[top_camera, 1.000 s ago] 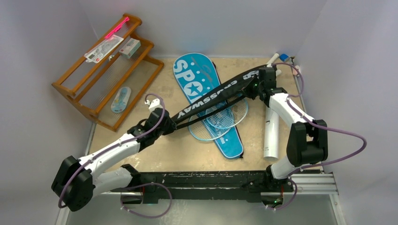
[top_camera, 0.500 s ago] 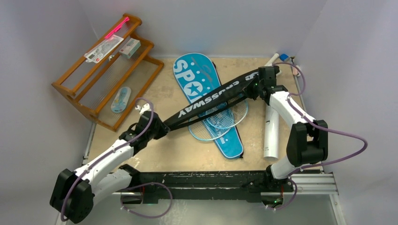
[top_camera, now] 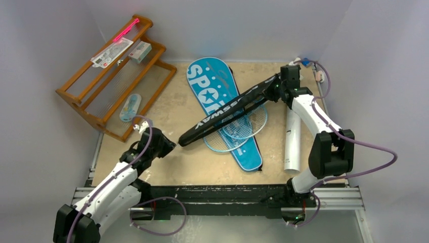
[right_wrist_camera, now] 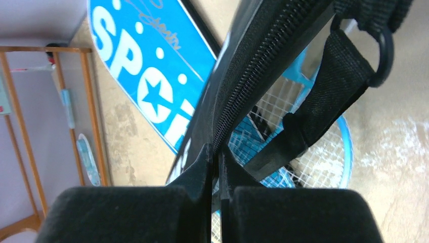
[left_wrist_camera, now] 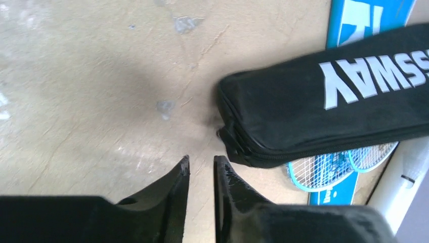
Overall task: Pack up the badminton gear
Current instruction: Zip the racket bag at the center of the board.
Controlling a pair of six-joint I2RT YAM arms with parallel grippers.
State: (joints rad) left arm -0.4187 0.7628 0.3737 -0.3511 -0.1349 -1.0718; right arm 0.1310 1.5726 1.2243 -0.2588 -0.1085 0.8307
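Tan tabletop: left gripper has dropped the black cover's near end and backed off, barely parted, empty. Right gripper pinches the far end. The cover lies across the rackets, unpacked.

- CROSSWAY cover slantwise over rackets, at middle of counter.
- Under rackets, SPORT cover.
- Right of these, tube along counter's right edge.
- At far left, rack.
- Just near-left of CROSSWAY cover's near end, apart: left tool.
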